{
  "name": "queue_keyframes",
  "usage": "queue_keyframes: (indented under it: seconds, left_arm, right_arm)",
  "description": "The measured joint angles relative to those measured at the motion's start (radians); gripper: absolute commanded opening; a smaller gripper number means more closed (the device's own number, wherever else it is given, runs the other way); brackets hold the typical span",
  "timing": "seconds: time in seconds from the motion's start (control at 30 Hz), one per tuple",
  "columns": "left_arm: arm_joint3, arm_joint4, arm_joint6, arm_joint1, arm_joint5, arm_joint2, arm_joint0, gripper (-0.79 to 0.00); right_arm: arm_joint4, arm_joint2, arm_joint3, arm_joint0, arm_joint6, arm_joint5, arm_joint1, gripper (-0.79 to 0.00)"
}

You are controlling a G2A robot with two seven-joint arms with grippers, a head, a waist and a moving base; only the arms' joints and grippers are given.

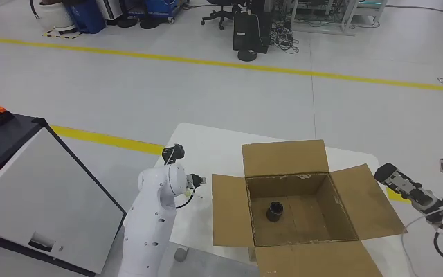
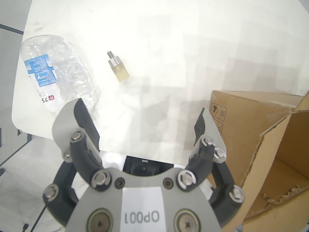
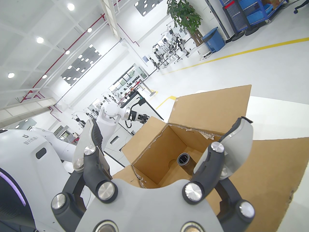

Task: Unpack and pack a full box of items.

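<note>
An open cardboard box [image 1: 291,161] stands on the white table [image 1: 208,145] with its flaps spread. A dark cylinder [image 1: 275,210] lies on the box floor, and the right wrist view shows the cylinder [image 3: 183,159] end-on. My left gripper [image 2: 141,112] hangs open and holds nothing above the table, to the left of the box [image 2: 241,126]. Beyond it lie a crushed clear plastic bottle [image 2: 53,73] and a small metal-tipped standoff [image 2: 118,66]. My right gripper [image 3: 166,121] is open and holds nothing, beside the box's right flap [image 1: 367,197]. In the top view the left gripper [image 1: 199,181] and the right gripper [image 1: 385,173] flank the box.
The bottle lies close to the table's rounded corner [image 2: 17,119]. A white cabinet [image 1: 41,194] stands on the floor left of the table. Bare tabletop [image 2: 169,37] stretches beyond the standoff. The box's raised flap [image 2: 284,131] sits close beside the left gripper.
</note>
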Motion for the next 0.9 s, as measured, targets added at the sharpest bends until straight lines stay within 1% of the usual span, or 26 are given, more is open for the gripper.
queue_keyframes:
  seconds: [0.27, 0.33, 0.4, 0.47, 0.57, 0.63, 0.73, 0.9]
  left_arm:
    - [0.0, 0.0, 0.0, 0.0, 0.0, 0.0, 0.0, 0.0]
    - [0.012, -0.016, 0.021, -0.001, -0.008, 0.004, 0.006, 0.0]
    - [0.054, -0.016, 0.065, -0.001, 0.003, 0.016, 0.001, 0.0]
    - [0.099, 0.02, 0.07, -0.004, 0.036, 0.033, -0.02, 0.0]
    - [0.15, 0.007, 0.084, -0.008, 0.085, 0.045, -0.051, 0.0]
    - [0.186, 0.013, 0.118, -0.012, 0.123, 0.049, -0.067, 0.0]
    - [0.265, -0.015, 0.174, -0.022, 0.179, 0.051, -0.1, 0.0]
    - [0.366, -0.019, 0.267, -0.035, 0.272, 0.043, -0.13, 0.0]
  right_arm:
    - [0.0, 0.0, 0.0, 0.0, 0.0, 0.0, 0.0, 0.0]
    - [0.0, 0.0, 0.0, 0.0, 0.0, 0.0, 0.0, 0.0]
    - [0.0, 0.0, 0.0, 0.0, 0.0, 0.0, 0.0, 0.0]
    - [0.0, 0.0, 0.0, 0.0, 0.0, 0.0, 0.0, 0.0]
    - [0.0, 0.0, 0.0, 0.0, 0.0, 0.0, 0.0, 0.0]
    - [0.0, 0.0, 0.0, 0.0, 0.0, 0.0, 0.0, 0.0]
    - [0.0, 0.0, 0.0, 0.0, 0.0, 0.0, 0.0, 0.0]
    - [0.0, 0.0, 0.0, 0.0, 0.0, 0.0, 0.0, 0.0]
